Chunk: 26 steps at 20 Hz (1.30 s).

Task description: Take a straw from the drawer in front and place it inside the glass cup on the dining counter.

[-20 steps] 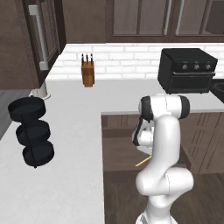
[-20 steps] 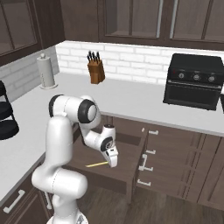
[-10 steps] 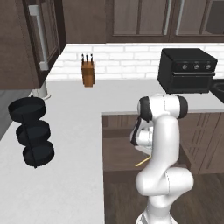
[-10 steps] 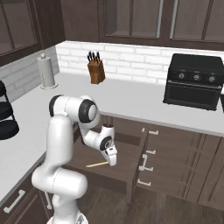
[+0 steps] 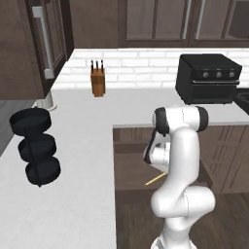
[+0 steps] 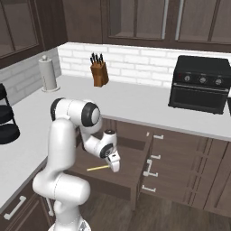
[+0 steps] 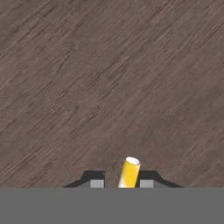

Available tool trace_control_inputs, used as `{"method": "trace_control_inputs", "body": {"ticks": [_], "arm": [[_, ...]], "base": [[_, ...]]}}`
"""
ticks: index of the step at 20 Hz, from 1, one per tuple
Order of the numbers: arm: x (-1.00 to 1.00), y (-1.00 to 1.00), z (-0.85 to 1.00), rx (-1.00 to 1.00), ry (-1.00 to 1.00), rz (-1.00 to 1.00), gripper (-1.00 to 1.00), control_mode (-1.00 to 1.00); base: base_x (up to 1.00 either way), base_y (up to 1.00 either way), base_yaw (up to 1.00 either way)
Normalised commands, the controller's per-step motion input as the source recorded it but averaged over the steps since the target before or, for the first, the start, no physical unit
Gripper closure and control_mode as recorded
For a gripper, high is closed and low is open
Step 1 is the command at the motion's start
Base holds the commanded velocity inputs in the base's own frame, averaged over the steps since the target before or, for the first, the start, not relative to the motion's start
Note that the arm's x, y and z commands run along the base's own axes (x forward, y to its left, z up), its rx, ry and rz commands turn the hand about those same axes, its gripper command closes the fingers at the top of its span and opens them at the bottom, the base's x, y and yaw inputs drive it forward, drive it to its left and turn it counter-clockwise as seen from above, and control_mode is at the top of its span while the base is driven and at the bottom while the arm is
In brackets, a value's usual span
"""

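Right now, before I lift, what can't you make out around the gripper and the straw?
- Left base view: the arm's own body hides the gripper; the straw shows one end.
- Hand view: the straw's length is cut off at the bottom.
- Right base view: gripper too small to confirm contact inside the drawer.

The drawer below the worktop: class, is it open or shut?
Open. The drawer stands pulled out from the cabinet front, its brown floor exposed, with the straw lying inside.

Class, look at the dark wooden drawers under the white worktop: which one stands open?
The wide dark brown drawer beside the robot arm, holding the thin yellow straw; the small silver-handled drawers to its right are shut.
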Motion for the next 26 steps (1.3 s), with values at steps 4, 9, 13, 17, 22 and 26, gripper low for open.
{"method": "trace_control_inputs", "body": {"ticks": [4,9,13,17,22,26], "arm": [[-0.29,0.0,-0.54,0.0,-0.11,0.0,1.0,-1.0],[0.0,0.0,0.08,0.0,-0.02,-0.04,1.0,-1.0],[0.01,-0.01,0.89,0.01,0.0,-0.05,1.0,-1.0],[0.06,0.0,1.0,0.01,0.0,-0.02,1.0,-1.0],[0.1,0.0,1.0,0.03,0.0,0.0,1.0,-1.0],[0.07,0.0,1.0,0.1,0.0,0.0,1.0,-1.0]], "base": [[0.0,0.0,0.0],[0.0,0.0,0.0],[0.0,0.0,0.0],[0.0,0.0,0.0],[0.0,0.0,0.0],[0.0,0.0,0.0]]}}
